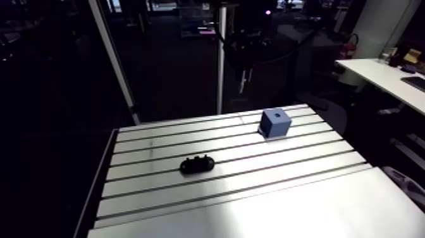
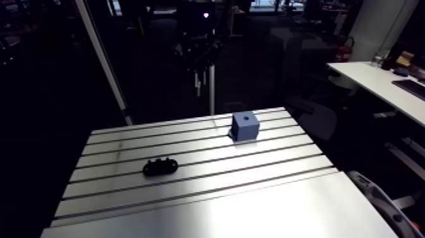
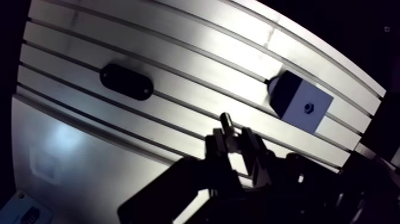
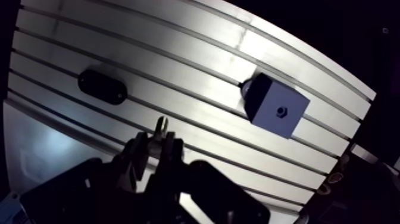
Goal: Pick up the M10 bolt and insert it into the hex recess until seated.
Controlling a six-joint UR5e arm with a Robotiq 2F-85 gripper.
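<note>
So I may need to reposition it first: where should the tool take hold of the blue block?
Across two opposite side walls of the blue block, coming straight down from above. It stands flat on the table with its hex recess facing up, so those sides are upright, flat and parallel.

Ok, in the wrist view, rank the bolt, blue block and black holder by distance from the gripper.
1. M10 bolt: between the fingers of the gripper.
2. Tied: blue block and black holder, ahead on opposite sides, too close to call.
</note>
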